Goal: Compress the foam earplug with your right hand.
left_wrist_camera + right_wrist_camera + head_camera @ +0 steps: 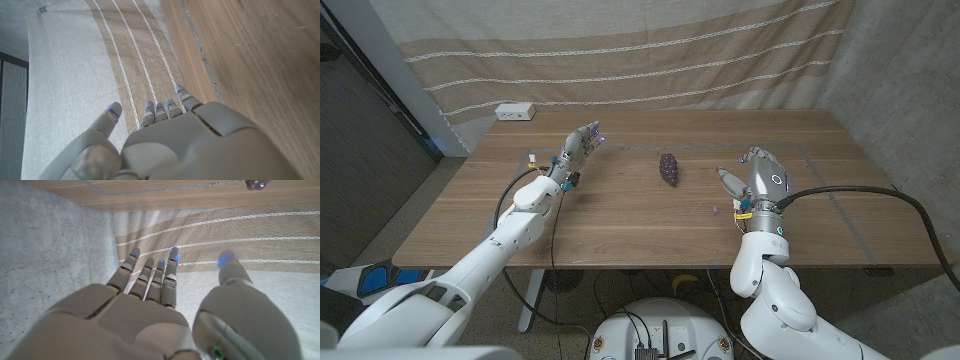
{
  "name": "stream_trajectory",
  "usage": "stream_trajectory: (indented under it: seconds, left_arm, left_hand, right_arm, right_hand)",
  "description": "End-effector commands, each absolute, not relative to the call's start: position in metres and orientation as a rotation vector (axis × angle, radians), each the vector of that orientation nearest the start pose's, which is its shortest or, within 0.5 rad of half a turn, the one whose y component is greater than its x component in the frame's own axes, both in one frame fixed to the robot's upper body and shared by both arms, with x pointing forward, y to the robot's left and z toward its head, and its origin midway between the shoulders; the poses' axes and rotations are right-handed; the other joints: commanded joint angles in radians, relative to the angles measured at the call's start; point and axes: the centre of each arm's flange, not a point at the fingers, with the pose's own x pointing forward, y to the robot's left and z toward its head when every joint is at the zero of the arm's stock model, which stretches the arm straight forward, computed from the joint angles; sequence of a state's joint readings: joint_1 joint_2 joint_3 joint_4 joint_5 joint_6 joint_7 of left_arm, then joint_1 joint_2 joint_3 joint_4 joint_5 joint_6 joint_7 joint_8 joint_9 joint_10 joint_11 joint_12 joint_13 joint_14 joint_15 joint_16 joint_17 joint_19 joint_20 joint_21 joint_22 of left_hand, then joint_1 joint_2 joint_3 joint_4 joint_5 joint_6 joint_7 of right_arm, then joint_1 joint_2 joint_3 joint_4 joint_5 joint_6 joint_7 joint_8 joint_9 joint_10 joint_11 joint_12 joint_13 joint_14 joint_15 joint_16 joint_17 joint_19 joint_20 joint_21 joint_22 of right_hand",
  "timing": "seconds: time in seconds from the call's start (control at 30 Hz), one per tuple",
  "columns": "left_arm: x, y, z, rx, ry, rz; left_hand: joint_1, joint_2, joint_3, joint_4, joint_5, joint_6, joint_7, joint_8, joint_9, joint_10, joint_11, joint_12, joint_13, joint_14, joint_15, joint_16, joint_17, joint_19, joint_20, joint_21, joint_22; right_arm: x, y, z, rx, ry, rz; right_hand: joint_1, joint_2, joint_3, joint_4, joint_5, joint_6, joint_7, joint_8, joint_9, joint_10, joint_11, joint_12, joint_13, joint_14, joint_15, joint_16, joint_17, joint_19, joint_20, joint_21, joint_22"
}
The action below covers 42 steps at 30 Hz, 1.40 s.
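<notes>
Left hand (578, 150): raised over the counter's (620, 215) left part, fingers spread, holding nothing.
Foam earplug (668, 167): small purple piece by the right thumb, between both hands; likely light, soft, springy; best pinched across its middle.
Right hand (757, 180): beside earplug, apart, fingers spread, empty.
Room: bare wood around; far-left white box (515, 112) well away.

Both arms had glossy white shells with dark grey joints. The left robot hand (578, 148) and right robot hand (756, 178) were grey, segmented, with little blue lights glowing at the fingertips (174, 251). Black cables ran along each forearm, plus yellow tags near the wrists. The right one had a round cap on its back.
</notes>
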<state>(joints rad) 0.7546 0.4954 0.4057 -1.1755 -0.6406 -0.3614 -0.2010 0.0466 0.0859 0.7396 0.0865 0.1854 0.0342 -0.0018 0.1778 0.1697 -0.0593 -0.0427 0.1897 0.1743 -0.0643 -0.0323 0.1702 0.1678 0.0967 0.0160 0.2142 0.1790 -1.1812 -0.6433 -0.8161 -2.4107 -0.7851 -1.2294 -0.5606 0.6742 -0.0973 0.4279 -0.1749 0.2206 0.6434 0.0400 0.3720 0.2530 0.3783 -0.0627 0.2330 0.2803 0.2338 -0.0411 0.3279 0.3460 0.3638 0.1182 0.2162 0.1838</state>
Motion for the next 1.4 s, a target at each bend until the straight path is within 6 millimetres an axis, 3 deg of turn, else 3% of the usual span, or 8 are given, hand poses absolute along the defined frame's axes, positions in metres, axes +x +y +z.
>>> stream_trajectory:
  seconds: [0.03, 0.2, 0.37, 0.6, 1.13, 1.4]
  left_arm:
    - [0.659, 0.283, -0.015, 0.033, -0.639, -0.336]
    - [0.658, 0.286, -0.017, 0.028, -0.641, -0.336]
    - [0.658, 0.288, -0.018, 0.028, -0.639, -0.338]
    - [0.656, 0.291, -0.017, 0.032, -0.643, -0.335]
    - [0.657, 0.293, -0.016, 0.042, -0.636, -0.349]
    - [0.658, 0.294, -0.015, 0.042, -0.633, -0.351]
  left_hand:
    - [-0.011, 0.064, 0.002, 0.001, 0.006, 0.006, -0.002, 0.004, 0.005, 0.003, 0.004, 0.003, 0.004, -0.004, -0.008, 0.007, 0.003, 0.007, 0.007, -0.001, 0.005]
    - [-0.013, 0.063, 0.001, 0.004, 0.006, 0.006, -0.003, 0.004, 0.005, 0.003, 0.004, 0.003, 0.004, -0.003, -0.008, 0.008, 0.004, 0.008, 0.007, -0.001, 0.005]
    - [-0.017, 0.061, -0.002, 0.008, 0.005, 0.008, -0.003, 0.005, 0.005, 0.005, 0.003, 0.004, 0.004, -0.003, -0.009, 0.009, 0.006, 0.008, 0.006, -0.001, 0.005]
    - [-0.020, 0.058, -0.005, 0.011, 0.005, 0.009, -0.003, 0.005, 0.005, 0.006, 0.002, 0.003, 0.004, -0.003, -0.010, 0.009, 0.006, 0.008, 0.007, -0.001, 0.005]
    - [-0.022, 0.042, -0.012, 0.006, 0.003, 0.012, -0.009, 0.005, 0.004, 0.004, -0.002, 0.003, 0.003, -0.004, -0.008, 0.007, 0.004, 0.006, 0.009, -0.002, 0.005]
    - [-0.021, 0.033, -0.016, 0.000, 0.003, 0.012, -0.011, 0.004, 0.004, 0.004, -0.001, 0.002, 0.003, -0.004, -0.009, 0.007, 0.002, 0.006, 0.011, -0.003, 0.005]
  right_arm:
    - [0.415, -0.163, -0.076, -1.107, -0.403, -0.698]
    - [0.421, -0.159, -0.081, -1.102, -0.391, -0.717]
    - [0.426, -0.155, -0.084, -1.123, -0.397, -0.723]
    - [0.428, -0.149, -0.088, -1.138, -0.382, -0.746]
    - [0.443, -0.143, -0.100, -1.177, -0.306, -0.687]
    - [0.450, -0.139, -0.106, -1.202, -0.305, -0.719]
  right_hand:
    - [0.036, 0.000, 0.007, -0.002, -0.001, 0.022, -0.013, 0.022, 0.014, 0.011, -0.010, 0.008, 0.010, 0.005, -0.053, 0.006, 0.008, 0.015, -0.011, 0.005, 0.005]
    - [0.053, -0.001, 0.007, -0.002, -0.002, 0.029, -0.020, 0.036, 0.023, 0.022, -0.012, 0.013, 0.017, 0.011, -0.057, 0.011, 0.012, 0.023, -0.013, 0.008, 0.004]
    - [0.046, -0.023, -0.010, 0.004, 0.003, 0.028, -0.022, 0.048, 0.033, 0.017, -0.010, 0.012, 0.024, 0.009, -0.053, 0.012, 0.016, 0.032, -0.020, 0.011, 0.005]
    - [0.075, -0.005, -0.005, 0.007, 0.007, 0.072, -0.034, 0.088, 0.052, 0.027, -0.013, 0.017, 0.036, 0.008, -0.052, 0.018, 0.026, 0.034, -0.021, 0.010, 0.005]
    - [0.075, 0.002, -0.015, 0.017, -0.003, 0.043, -0.024, 0.102, 0.073, 0.013, -0.011, 0.012, 0.050, 0.000, -0.048, 0.023, 0.038, 0.032, -0.014, 0.009, 0.007]
    - [0.094, 0.009, -0.014, 0.012, -0.003, 0.049, -0.047, 0.121, 0.086, 0.022, -0.022, 0.016, 0.058, 0.007, -0.062, 0.029, 0.045, 0.036, -0.023, 0.011, 0.007]
